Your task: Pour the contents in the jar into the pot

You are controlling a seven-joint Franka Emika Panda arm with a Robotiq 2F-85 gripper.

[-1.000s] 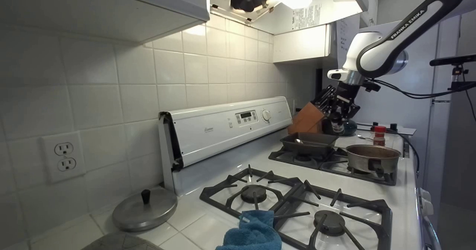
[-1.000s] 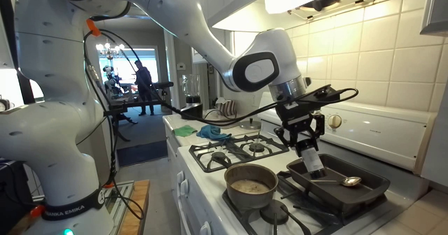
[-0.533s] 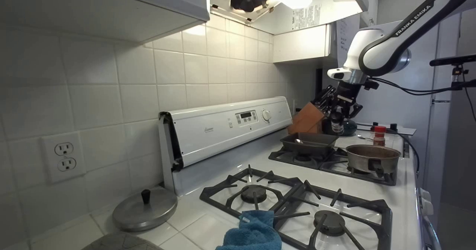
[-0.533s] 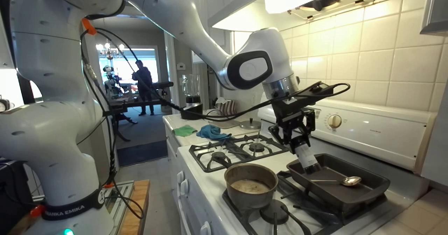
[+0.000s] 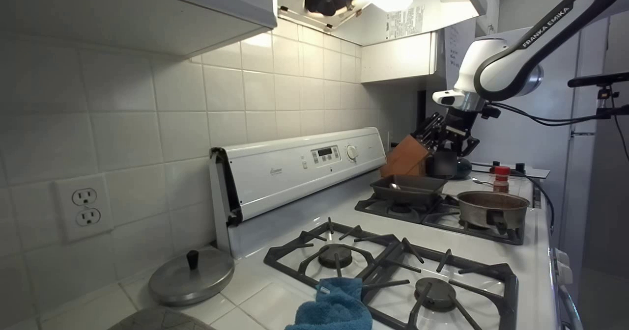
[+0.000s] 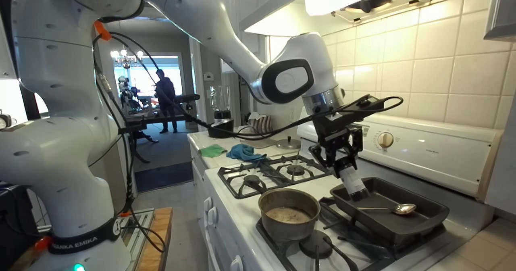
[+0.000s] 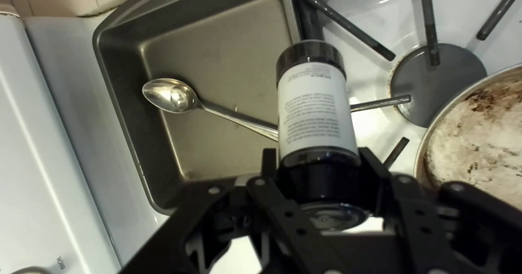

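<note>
My jaws grip a tilted labelled jar [image 7: 318, 107]; nearby sit a baking pan [image 7: 224, 58], spoon [image 7: 183, 98] inside, and the pot [image 6: 287, 230].

Labelled jar [image 7: 317, 107] tilted in mid-air, pot [image 6: 282, 227] sitting upright and apart from it.

So the labelled jar is dark at both ends with a white wraparound label (print's too blurry to read). It's clamped at its upper end and slants down over the stovetop [image 5: 533, 266], roughly midway between the front and back edges; can't tell if it's capped. The pot is a worn metal one with a dark handle, by the front edge near a corner, pale inside with dark specks. There's also a small red-topped jar [image 5: 501, 178], upright on the counter [image 5: 522, 186] just past the stovetop's far edge in an exterior view.
</note>
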